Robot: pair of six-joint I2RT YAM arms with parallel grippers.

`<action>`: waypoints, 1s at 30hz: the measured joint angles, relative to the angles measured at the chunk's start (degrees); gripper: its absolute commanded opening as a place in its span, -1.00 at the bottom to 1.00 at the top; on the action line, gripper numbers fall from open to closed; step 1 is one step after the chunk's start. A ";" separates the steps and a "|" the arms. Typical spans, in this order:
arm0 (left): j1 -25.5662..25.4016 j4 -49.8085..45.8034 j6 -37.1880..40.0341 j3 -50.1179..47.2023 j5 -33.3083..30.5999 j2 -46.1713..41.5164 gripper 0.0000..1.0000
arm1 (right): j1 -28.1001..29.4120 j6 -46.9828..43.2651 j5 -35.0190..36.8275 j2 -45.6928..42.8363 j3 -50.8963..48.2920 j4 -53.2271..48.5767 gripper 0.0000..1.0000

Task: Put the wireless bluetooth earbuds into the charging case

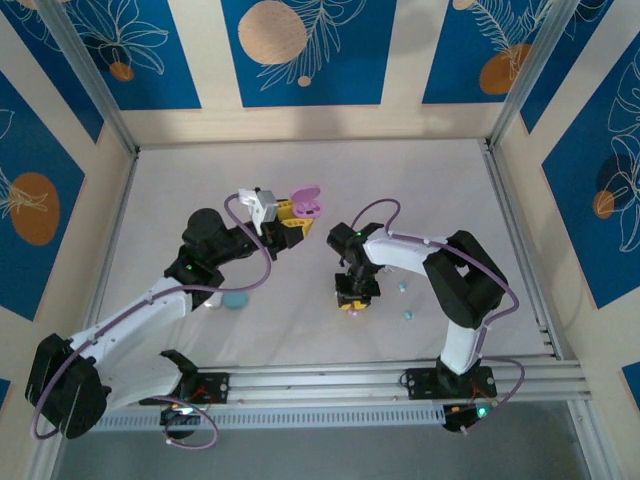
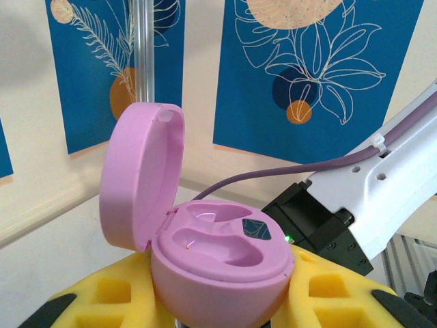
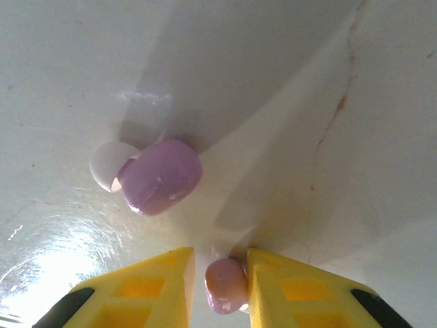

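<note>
The right fingers (image 3: 164, 290), yellow-padded at the bottom of the wrist view, are part open around a glossy pink earbud (image 3: 227, 285), a gap showing at its left. Up and to the left on the white tabletop (image 3: 341, 82) lies a second pink earbud (image 3: 160, 176), its white ear tip showing. The left fingers (image 2: 102, 297) grip the pink charging case (image 2: 218, 260), lid upright at left, two glossy wells showing.

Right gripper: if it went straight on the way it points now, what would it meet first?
Most likely the white table: the right gripper points down at it, part open around a pink earbud. The second pink earbud lies left of that line. How close the table is, I cannot tell.
</note>
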 measured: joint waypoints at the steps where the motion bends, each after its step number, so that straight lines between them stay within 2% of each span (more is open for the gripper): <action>1: 0.00 -0.02 0.00 0.00 -0.02 0.00 -0.50 | 0.00 -0.02 0.00 0.00 0.02 0.00 -0.46; 7: 0.00 -0.04 0.00 0.00 -0.02 0.00 -0.49 | -0.02 -0.17 0.20 0.07 0.02 -0.15 -0.53; 26: 0.00 -0.17 0.00 0.00 -0.02 0.00 -0.49 | 2.14 -0.90 3.34 0.55 0.83 -1.27 -0.51; 30: 0.00 -0.17 0.00 0.00 -0.02 0.00 -0.49 | 2.47 -1.05 4.15 0.55 0.83 -1.38 -0.62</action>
